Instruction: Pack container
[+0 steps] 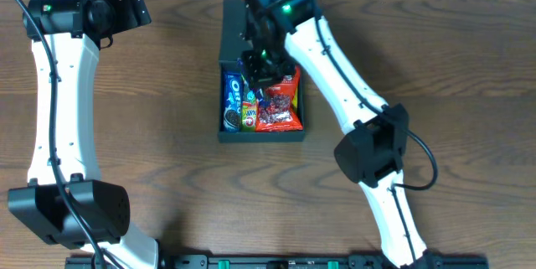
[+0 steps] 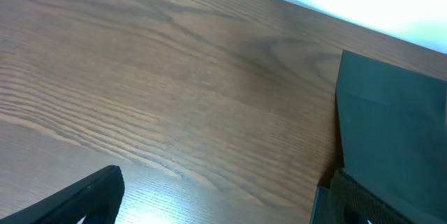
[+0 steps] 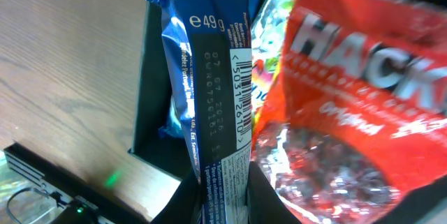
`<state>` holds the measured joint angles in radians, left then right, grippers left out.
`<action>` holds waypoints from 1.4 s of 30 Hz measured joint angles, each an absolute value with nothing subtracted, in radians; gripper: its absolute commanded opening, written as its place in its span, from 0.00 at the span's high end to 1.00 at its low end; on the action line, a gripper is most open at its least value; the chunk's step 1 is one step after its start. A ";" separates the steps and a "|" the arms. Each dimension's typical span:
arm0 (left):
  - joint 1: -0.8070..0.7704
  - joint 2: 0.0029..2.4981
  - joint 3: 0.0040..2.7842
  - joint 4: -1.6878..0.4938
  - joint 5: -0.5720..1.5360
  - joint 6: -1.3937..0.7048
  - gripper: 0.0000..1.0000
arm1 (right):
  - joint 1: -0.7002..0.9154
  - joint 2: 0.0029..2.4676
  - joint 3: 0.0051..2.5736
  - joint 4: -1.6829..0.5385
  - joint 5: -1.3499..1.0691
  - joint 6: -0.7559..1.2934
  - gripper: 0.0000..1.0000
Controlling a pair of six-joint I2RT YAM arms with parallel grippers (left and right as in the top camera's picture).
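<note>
The dark charcoal container (image 1: pixel 234 34) lies at the table's middle with its flap lid open toward the far side. It holds a blue Oreo packet (image 1: pixel 232 101), a green-yellow packet (image 1: pixel 249 111) and a red bag (image 1: pixel 280 101). My right gripper (image 1: pixel 260 68) hovers over the box, shut on a blue snack packet (image 3: pixel 209 77) that hangs upright between its fingers (image 3: pixel 227 189), next to the red bag (image 3: pixel 363 91) and above the container's wall (image 3: pixel 150 98). My left gripper (image 1: pixel 126 7) is open and empty at the far left; its view (image 2: pixel 216 203) shows the lid (image 2: pixel 391 126).
Bare wooden table lies on both sides of the container. The right arm (image 1: pixel 352 93) crosses diagonally from the front right to the box. The table's far edge (image 2: pixel 314 8) runs just behind the lid.
</note>
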<state>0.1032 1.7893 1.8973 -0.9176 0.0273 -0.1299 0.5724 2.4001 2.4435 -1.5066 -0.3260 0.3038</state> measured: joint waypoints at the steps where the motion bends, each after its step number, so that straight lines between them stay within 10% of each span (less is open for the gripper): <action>1: 0.103 1.789 1.897 -0.918 0.027 -0.130 0.05 | 0.584 2.400 2.443 -1.507 -0.314 0.321 0.57; 2: 0.103 1.789 1.897 -0.919 0.027 -0.130 0.05 | 0.593 2.400 2.442 -1.506 -0.302 0.339 0.36; 4: 0.103 1.789 1.897 -0.921 0.027 -0.130 0.05 | 0.614 2.400 2.442 -1.503 -0.267 0.375 0.25; 22: 0.103 1.789 1.897 -0.962 0.027 -0.130 0.05 | 0.380 2.400 2.607 -1.427 -0.019 0.336 0.29; 30: 0.103 1.789 1.897 -0.962 0.027 -0.130 0.05 | 0.179 2.400 2.292 -1.323 0.032 0.101 0.49; 42: 0.103 1.789 1.897 -0.962 0.046 -0.130 0.05 | 0.178 2.401 2.123 -1.220 -0.076 -0.037 0.51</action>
<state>0.1032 1.7893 1.8973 -0.9619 0.0463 -0.1299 0.1780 2.4008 2.1227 -1.2198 -0.0761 -0.0372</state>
